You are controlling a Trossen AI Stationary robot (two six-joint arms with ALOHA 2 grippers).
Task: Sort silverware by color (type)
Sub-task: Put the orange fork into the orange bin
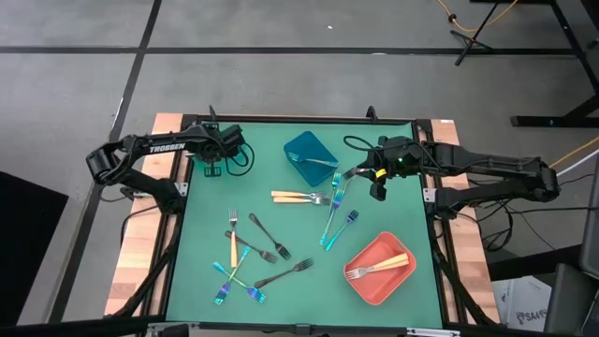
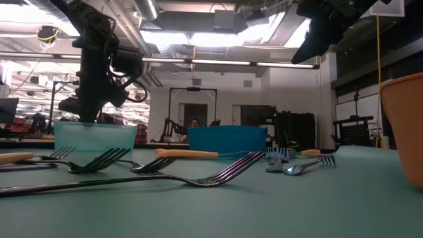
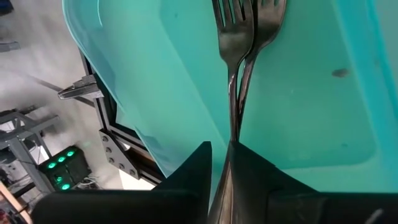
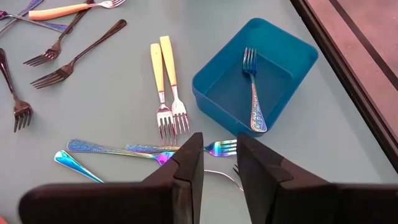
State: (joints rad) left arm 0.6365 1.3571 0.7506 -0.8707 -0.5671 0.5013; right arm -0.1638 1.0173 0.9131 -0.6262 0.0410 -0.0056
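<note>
Currently left end effector (image 3: 231,155) is part open above dark forks in the teal bin (image 3: 186,93) at the tabletop's (image 1: 201,243) far-left edge. Right end effector (image 4: 219,155) hovers released near the blue bin (image 4: 214,96); loose forks (image 1: 271,253) crowd mid-tabletop.

- My left gripper (image 3: 231,163) is empty above dark glossy metal forks in a pale teal plastic bin (image 3: 311,106).
- An iridescent blue-teal patterned fork (image 4: 254,93) lies in the blue plastic bin (image 4: 214,87).
- Two cream-yellow-handled silver forks (image 4: 166,84).

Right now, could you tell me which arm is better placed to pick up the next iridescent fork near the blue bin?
The right gripper: it hovers open beside the iridescent blue-teal forks, while the left gripper is over the teal plastic bin, part open above dark forks.
</note>
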